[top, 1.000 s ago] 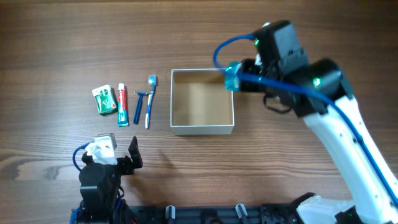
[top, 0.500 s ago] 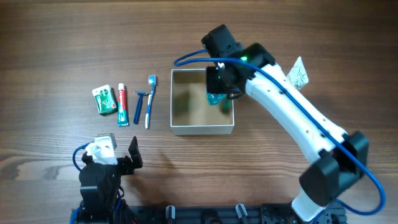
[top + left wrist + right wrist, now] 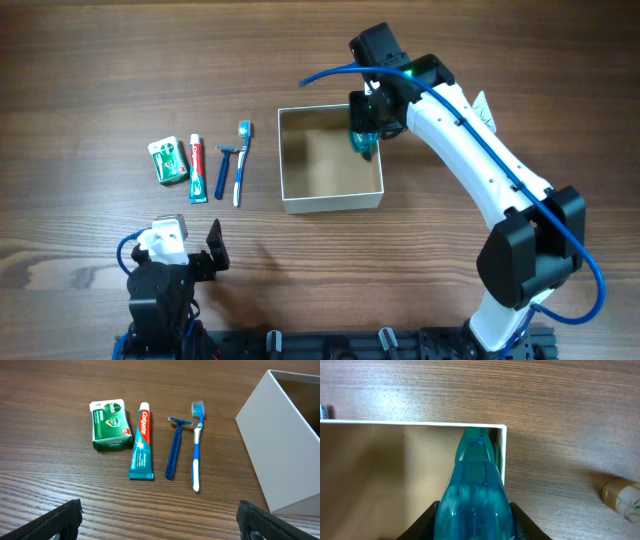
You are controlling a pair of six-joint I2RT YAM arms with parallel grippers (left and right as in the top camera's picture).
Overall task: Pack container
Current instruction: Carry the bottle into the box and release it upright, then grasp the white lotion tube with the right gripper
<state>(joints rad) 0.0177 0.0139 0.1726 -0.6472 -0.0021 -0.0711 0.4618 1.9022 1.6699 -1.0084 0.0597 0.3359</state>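
Observation:
The container (image 3: 330, 203) is a white-walled box with a brown inside at the table's middle; it also shows in the left wrist view (image 3: 285, 455) and the right wrist view (image 3: 503, 455). My right gripper (image 3: 362, 143) is shut on a clear blue bottle (image 3: 474, 495) and holds it inside the box against its right wall. A green soap box (image 3: 108, 432), a toothpaste tube (image 3: 141, 442), a blue razor (image 3: 173, 448) and a blue toothbrush (image 3: 197, 445) lie in a row left of the box. My left gripper (image 3: 190, 250) is open and empty near the front edge.
A pale round-ended object (image 3: 621, 497) lies on the table right of the box. A white sachet (image 3: 480, 113) shows behind my right arm at the back right.
My right gripper has swung left with the blue bottle and lowered it into the box at its right wall. The box has shifted slightly right. The left arm has not moved.

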